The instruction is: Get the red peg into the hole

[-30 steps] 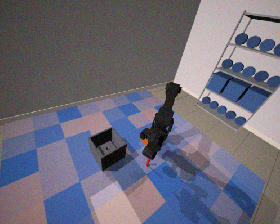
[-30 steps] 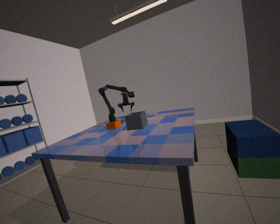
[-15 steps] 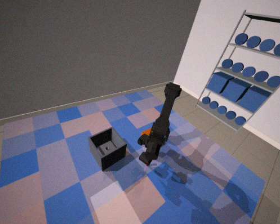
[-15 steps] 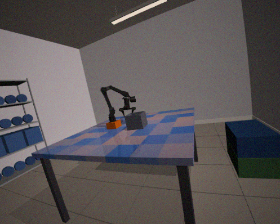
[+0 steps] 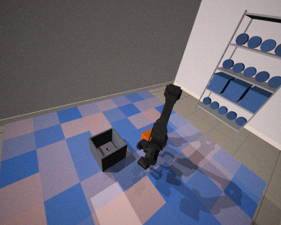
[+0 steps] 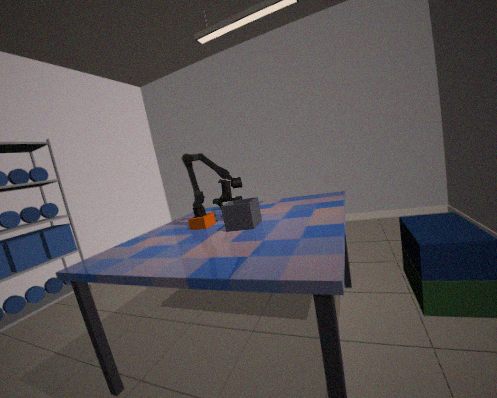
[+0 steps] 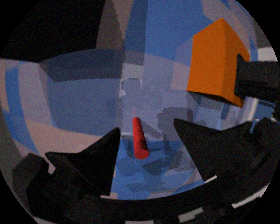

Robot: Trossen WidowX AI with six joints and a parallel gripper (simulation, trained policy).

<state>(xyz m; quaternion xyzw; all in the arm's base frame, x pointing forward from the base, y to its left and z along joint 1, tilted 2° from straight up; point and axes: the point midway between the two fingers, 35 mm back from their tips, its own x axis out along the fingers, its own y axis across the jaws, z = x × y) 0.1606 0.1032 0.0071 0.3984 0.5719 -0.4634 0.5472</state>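
Observation:
The red peg [image 7: 140, 140] is on the checkered tabletop, seen lengthwise between the two fingers in the wrist view. The black gripper [image 7: 147, 124] [image 5: 142, 154] is open, low over the table, with a finger to each side of the peg and a visible gap on both sides. In the top view the arm hides the peg. The grey open box [image 5: 118, 156] [image 6: 241, 216] stands beside the gripper, to its left in the top view. The plate [image 5: 103, 147] at its bottom shows a small round hole. In the exterior view the box partly hides the gripper.
An orange block [image 5: 146, 135] [image 6: 202, 221] [image 7: 211, 62] is at the arm's base, close to the gripper. The box walls rise well above the plate. A shelf rack [image 5: 228, 46] with blue items stands by the wall, away from the table.

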